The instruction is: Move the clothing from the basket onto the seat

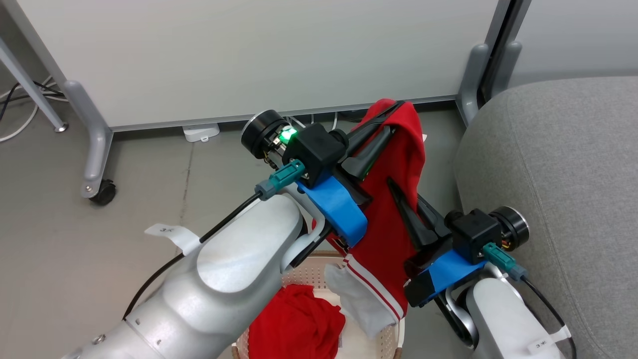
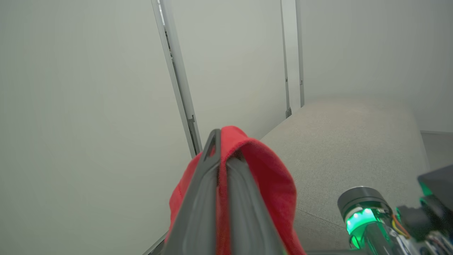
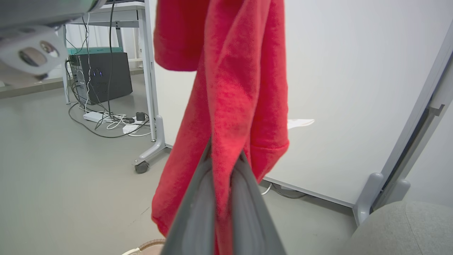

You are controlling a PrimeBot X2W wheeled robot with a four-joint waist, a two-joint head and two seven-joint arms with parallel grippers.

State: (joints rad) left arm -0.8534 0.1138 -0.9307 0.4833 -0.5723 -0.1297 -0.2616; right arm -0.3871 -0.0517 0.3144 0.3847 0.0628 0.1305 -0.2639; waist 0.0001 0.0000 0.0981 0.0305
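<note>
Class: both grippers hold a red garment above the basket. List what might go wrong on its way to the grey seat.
The soft red garment with white striped trim hangs low, its white sleeve dangling into the cream perforated plastic basket; it may snag the rim on the swing towards the large light grey upholstered seat.
The left gripper pinches only a thin fold near its fingertips, so the cloth may slip.

White partition panel [image 1: 249,55] on grey feet, one black caster [image 1: 103,192] on the grey floor [image 1: 75,279]; small white block [image 1: 201,132] at the panel's base. Black computer case [image 3: 101,76], white power strip [image 3: 95,117] and tangled cables [image 3: 106,132] on the floor beside a metal leg [image 3: 150,71].
</note>
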